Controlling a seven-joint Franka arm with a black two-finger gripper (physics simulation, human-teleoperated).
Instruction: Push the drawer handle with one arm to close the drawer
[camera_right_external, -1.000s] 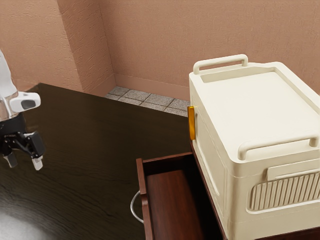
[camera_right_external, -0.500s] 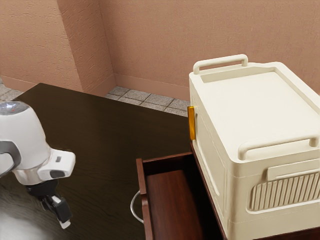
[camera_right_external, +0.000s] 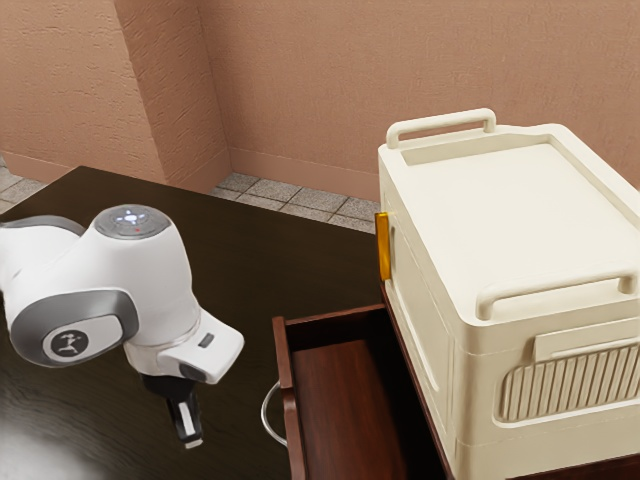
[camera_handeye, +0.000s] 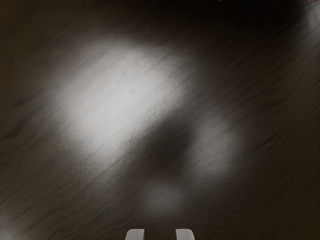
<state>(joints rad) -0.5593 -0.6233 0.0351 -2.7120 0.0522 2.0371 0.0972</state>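
Note:
In the exterior view my gripper (camera_right_external: 190, 440) points down above the dark table, left of the drawer's handle (camera_right_external: 266, 414) with a gap between them. The wrist view catches both fingertips of the gripper (camera_handeye: 160, 235) standing apart, nothing between them, over wood grain. The dark red wooden drawer (camera_right_external: 350, 400) is pulled out, its inside visible. Its curved metal handle is on the front panel, facing the exterior view's left. Part of the drawer runs out of the exterior view's lower edge.
A large cream case (camera_right_external: 520, 210) with raised handles sits above the drawer, an orange piece (camera_right_external: 383, 246) on its side. The dark tabletop (camera_right_external: 220, 250) stretches left of the drawer, with bright reflections (camera_handeye: 115, 95) in the wrist view.
The arm has come in from the exterior view's left, bringing my gripper rightward and lower in that view, nearer the handle. My hand has turned too. The drawer has not moved.

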